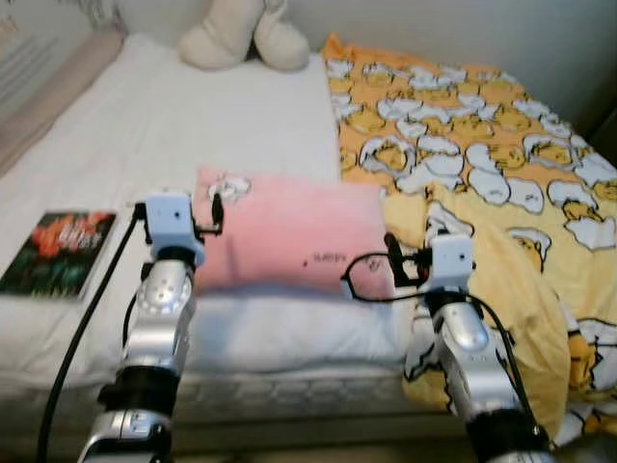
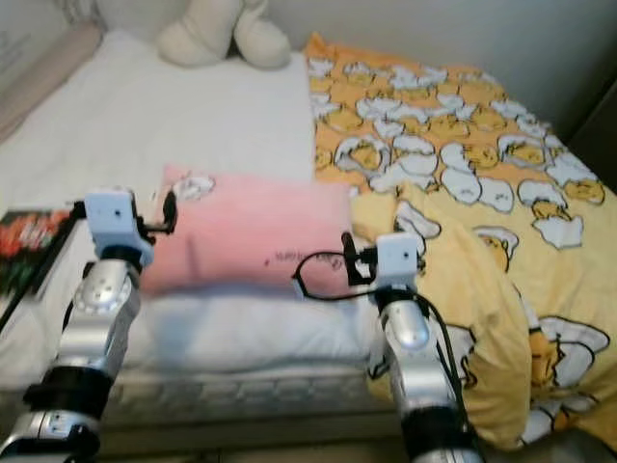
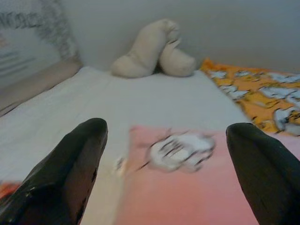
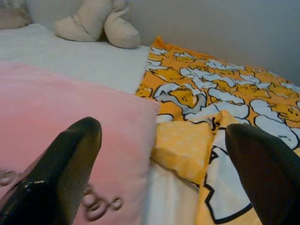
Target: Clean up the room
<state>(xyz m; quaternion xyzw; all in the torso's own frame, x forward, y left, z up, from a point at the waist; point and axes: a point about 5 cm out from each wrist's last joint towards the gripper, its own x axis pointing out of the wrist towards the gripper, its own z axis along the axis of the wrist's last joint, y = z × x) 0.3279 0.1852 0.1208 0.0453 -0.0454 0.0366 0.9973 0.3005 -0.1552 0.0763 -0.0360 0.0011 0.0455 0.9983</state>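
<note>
Pink pillow (image 1: 289,231) lies at the bed's (image 1: 145,125) near edge. Left gripper (image 3: 164,154) and right gripper (image 4: 164,154) hover over its ends, fingers wide apart, holding nothing.

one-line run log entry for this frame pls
stage: approach | left end effector: open, at pink pillow left end | right end effector: open, at its right end | on bed: book, yellow blanket

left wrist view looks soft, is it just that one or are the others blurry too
Left wrist view: the pink pillow and its print are smeared, and the black fingers are soft. Right wrist view: the yellow blanket is fairly crisp, the near fingers blurred. Both eye views: mildly soft, and the book cover is unreadable. Lighting is even, without glare.
</note>
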